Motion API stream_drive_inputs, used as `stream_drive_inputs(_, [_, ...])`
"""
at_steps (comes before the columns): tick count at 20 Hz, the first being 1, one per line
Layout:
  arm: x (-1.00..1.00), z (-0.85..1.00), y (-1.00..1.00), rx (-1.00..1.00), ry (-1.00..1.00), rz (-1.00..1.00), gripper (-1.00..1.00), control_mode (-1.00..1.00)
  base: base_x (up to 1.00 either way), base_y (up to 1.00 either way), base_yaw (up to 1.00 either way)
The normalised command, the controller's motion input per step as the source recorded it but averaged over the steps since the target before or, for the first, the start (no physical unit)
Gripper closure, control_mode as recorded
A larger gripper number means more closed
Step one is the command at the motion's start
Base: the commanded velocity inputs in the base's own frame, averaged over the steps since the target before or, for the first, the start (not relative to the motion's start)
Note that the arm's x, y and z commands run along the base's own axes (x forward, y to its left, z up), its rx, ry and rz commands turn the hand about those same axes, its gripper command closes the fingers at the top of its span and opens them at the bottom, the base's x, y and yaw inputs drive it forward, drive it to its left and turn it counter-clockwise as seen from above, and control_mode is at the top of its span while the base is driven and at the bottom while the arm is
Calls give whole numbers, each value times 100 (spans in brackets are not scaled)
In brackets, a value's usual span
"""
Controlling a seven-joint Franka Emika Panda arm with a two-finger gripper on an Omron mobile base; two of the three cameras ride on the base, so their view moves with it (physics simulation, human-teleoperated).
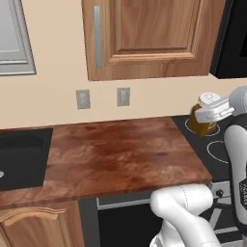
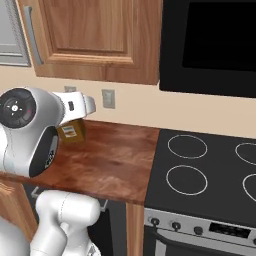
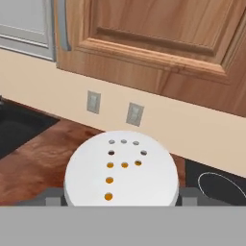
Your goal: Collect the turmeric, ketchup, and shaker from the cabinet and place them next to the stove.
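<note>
Clamped around the turmeric jar [image 1: 202, 121], my hand [image 1: 212, 111] carries it above the counter [image 1: 120, 154], close to the near-left corner of the stove [image 2: 210, 170]. Through the hand view I look straight onto the jar's white perforated lid [image 3: 122, 168], with yellow powder showing through the holes and a dark finger [image 3: 190, 196] at each side of it. From the left base view the amber glass hangs under the white hand with the lid uppermost, so I judge the jar upright and held, not resting on anything; whether its base is near the wood I cannot tell.

To do this step well, I would bring it straight down onto the bare wood just beside the cooktop edge, keep it level so it does not tip, and let go only once the base is seated. I would leave room alongside for the ketchup and the shaker, which are still to be fetched.

The arm rises from the base, bends at a big white elbow [image 2: 25, 130] and reaches forward with the hand roughly level. Beyond it are two wall outlets [image 1: 123, 96], then the closed wooden cabinet door [image 1: 154, 34] above, its handle [image 1: 98, 36] at the left.
</note>
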Motion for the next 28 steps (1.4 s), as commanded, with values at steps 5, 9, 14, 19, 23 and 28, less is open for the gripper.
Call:
stream_drive_inputs(5, [49, -66, -27, 6, 0, 5, 100, -100, 0, 0, 0])
stream_drive_inputs(9, [36, -88, -44, 6, 0, 10, 100, -100, 0, 0, 0])
stream_drive_inputs(14, [31, -74, -32, 3, 0, 11, 100, -100, 0, 0, 0])
stream_drive_inputs(19, [45, -18, -18, 2, 1, 4, 100, -100, 0, 0, 0])
stream_drive_inputs(23, [66, -14, 0, 0, 11, 2, 100, -100, 0, 0, 0])
stream_drive_inputs(28, [60, -31, -2, 0, 12, 4, 100, -100, 0, 0, 0])
